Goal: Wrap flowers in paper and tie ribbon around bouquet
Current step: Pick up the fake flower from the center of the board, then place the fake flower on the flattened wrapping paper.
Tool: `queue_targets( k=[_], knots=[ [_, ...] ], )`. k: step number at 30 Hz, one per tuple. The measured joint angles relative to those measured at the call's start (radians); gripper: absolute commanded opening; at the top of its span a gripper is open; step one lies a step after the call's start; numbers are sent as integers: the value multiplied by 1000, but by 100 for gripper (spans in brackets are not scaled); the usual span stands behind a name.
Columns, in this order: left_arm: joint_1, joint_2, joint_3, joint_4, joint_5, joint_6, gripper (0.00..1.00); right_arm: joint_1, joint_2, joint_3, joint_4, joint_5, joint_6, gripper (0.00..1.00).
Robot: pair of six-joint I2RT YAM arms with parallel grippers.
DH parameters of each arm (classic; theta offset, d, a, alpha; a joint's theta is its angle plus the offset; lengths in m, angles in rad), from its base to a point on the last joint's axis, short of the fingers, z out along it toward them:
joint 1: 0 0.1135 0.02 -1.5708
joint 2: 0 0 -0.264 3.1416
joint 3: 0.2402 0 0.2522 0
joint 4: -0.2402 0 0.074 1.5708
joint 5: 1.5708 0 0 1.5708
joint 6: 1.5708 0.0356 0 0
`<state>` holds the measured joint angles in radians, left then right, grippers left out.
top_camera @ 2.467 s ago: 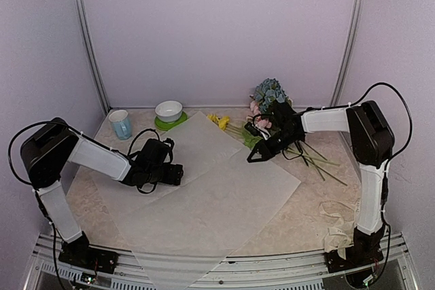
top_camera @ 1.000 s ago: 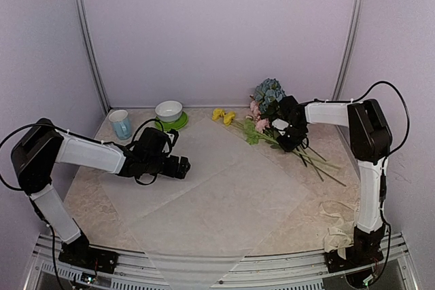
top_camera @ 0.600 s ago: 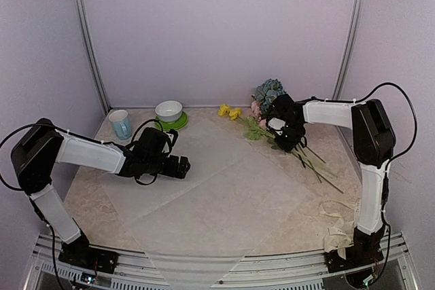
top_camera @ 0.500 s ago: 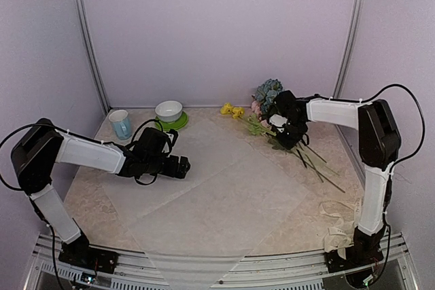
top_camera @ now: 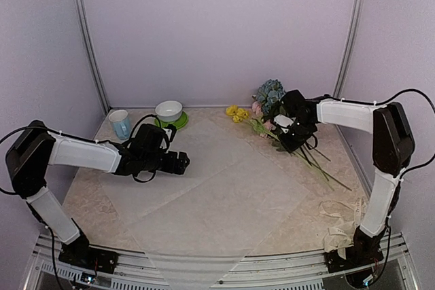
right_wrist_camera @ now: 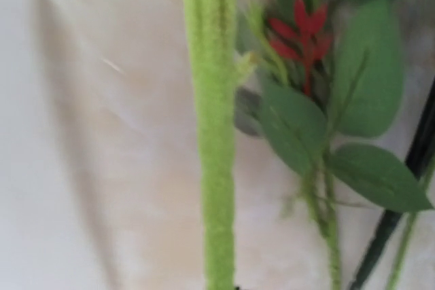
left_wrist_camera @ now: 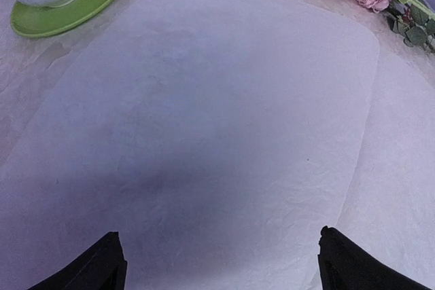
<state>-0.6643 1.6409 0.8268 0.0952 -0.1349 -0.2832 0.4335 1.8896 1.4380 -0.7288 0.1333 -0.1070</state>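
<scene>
The paper [top_camera: 217, 191] lies flat across the middle of the table. My left gripper [top_camera: 179, 162] hovers low over its left part, jaws wide open with only bare paper [left_wrist_camera: 204, 134] between the fingertips [left_wrist_camera: 112, 266]. The flowers [top_camera: 268, 103] lie at the back right: blue hydrangea, pink and yellow blooms, with thin stalks [top_camera: 323, 168] trailing toward the front right. My right gripper [top_camera: 283, 145] is shut on the flowers; a fuzzy green stalk [right_wrist_camera: 212, 140] runs up from the bottom centre of the right wrist view, beside leaves [right_wrist_camera: 296, 130]. The ribbon [top_camera: 338, 225] lies crumpled at the front right.
A blue cup [top_camera: 121, 124] and a white bowl [top_camera: 169, 109] on a green saucer [left_wrist_camera: 71, 11] stand at the back left. The enclosure walls and metal posts close in the back and sides. The right arm's base stands beside the ribbon.
My right gripper has closed on the flowers and drawn them toward the back right; the yellow blooms slid away from the paper's far corner. The left arm has risen a little.
</scene>
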Motion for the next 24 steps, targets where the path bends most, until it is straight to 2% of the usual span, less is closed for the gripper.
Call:
queue_targets(
  k=[6, 11, 13, 18, 21, 24],
  knots=[
    [-2, -64, 0, 1, 0, 0, 94, -4, -92, -21, 79, -150, 60, 0],
    [-13, -131, 0, 5, 22, -4, 92, 5, -196, -129, 273, -346, 171, 0],
    [-28, -173, 0, 20, 28, -3, 92, 22, -248, -187, 383, -399, 250, 0],
    [-74, -305, -7, 166, 117, -21, 92, 148, -344, -373, 846, -494, 554, 0],
    [-91, -323, -8, 253, 207, -46, 92, 230, -291, -375, 1052, -511, 702, 0],
    [-101, -320, -29, 294, 255, -68, 92, 299, -208, -325, 1162, -483, 808, 0]
  ],
)
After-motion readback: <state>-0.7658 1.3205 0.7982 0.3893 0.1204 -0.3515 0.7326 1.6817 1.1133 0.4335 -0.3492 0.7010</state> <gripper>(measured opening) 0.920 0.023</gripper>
